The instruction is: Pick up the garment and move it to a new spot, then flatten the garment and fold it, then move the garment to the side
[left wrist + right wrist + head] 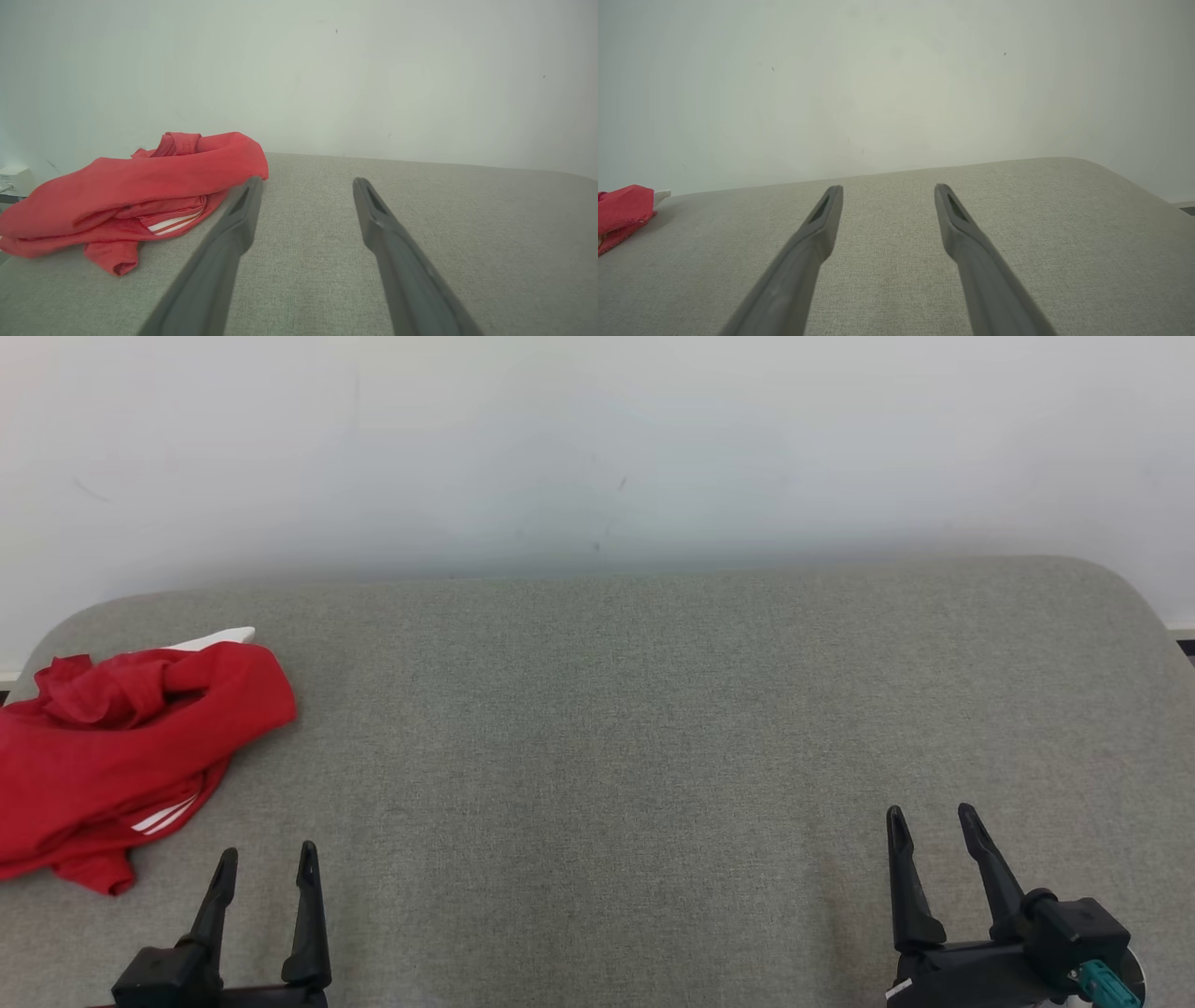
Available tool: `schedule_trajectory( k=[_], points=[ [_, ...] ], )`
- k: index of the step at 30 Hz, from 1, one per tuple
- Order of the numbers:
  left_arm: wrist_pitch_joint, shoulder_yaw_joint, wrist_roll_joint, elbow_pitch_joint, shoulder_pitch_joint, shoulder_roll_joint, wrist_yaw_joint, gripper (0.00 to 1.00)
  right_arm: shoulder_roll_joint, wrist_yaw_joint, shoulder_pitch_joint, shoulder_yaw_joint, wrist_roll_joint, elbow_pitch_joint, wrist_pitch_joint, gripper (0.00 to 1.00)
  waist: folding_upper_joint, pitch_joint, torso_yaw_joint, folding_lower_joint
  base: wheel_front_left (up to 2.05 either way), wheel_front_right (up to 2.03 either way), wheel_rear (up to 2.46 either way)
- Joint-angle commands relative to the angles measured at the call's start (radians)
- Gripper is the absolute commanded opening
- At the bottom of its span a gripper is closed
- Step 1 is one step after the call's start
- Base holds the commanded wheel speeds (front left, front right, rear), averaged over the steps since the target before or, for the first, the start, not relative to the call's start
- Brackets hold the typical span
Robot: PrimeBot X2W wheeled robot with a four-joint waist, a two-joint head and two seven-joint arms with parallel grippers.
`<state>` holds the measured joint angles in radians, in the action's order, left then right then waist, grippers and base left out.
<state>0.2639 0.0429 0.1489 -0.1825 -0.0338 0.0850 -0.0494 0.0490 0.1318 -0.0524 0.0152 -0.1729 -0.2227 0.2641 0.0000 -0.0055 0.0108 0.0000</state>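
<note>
One red garment (121, 747) lies crumpled in a loose heap at the far left of the grey fabric surface (597, 709), its left part cut off by the head view's edge. Folds are bunched up on top, and white stripes (163, 817) show at its near edge. A small white tip (219, 637) pokes out behind it; can't tell what that is.

Left gripper (268, 851) sits at the near left, just right of the garment's near edge and not touching it. Its fingers are spread apart with nothing between them, pointing toward the far wall (597, 448). From the left wrist, the garment (140, 186) lies just left of the left finger.

Right gripper (931, 810) is at the near right, well apart from the garment, fingers likewise spread and empty, angled slightly left.
</note>
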Motion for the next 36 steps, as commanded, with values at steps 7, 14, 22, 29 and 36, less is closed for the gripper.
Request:
schedule_trajectory(
  k=[7, 14, 22, 29, 36],
  points=[
    [0.001, -0.004, 0.004, -0.013, -0.001, 0.007, 0.005, 1.0, 0.002, -0.002, 0.0, 0.0, -0.008, -0.012, 0.001, 1.0, 0.0, 0.0, 0.001, 0.0, 0.0, 0.0, 0.0],
    [0.001, -0.009, 0.006, -0.015, -0.003, 0.011, 0.012, 1.0, 0.002, -0.002, -0.002, 0.0, -0.01, -0.018, 0.001, 1.0, 0.0, 0.001, 0.003, 0.0, 0.0, 0.0, 0.0],
    [-0.003, -0.012, 0.009, -0.019, -0.009, 0.022, 0.018, 1.0, 0.002, -0.002, 0.002, 0.001, -0.014, -0.023, 0.001, 1.0, 0.0, 0.0, 0.029, 0.0, 0.0, 0.0, 0.0],
    [-0.009, -0.007, 0.015, -0.011, -0.014, 0.033, 0.029, 1.0, 0.002, -0.002, 0.007, 0.011, -0.024, -0.027, 0.0, 1.0, 0.0, 0.005, 0.088, 0.0, 0.0, 0.0, 0.0],
    [-0.015, -0.004, 0.021, -0.004, -0.007, 0.042, 0.036, 1.0, 0.002, -0.002, 0.003, 0.017, -0.029, -0.033, 0.001, 1.0, 0.0, 0.012, 0.152, 0.0, 0.0, 0.0, 0.0]
  ],
)
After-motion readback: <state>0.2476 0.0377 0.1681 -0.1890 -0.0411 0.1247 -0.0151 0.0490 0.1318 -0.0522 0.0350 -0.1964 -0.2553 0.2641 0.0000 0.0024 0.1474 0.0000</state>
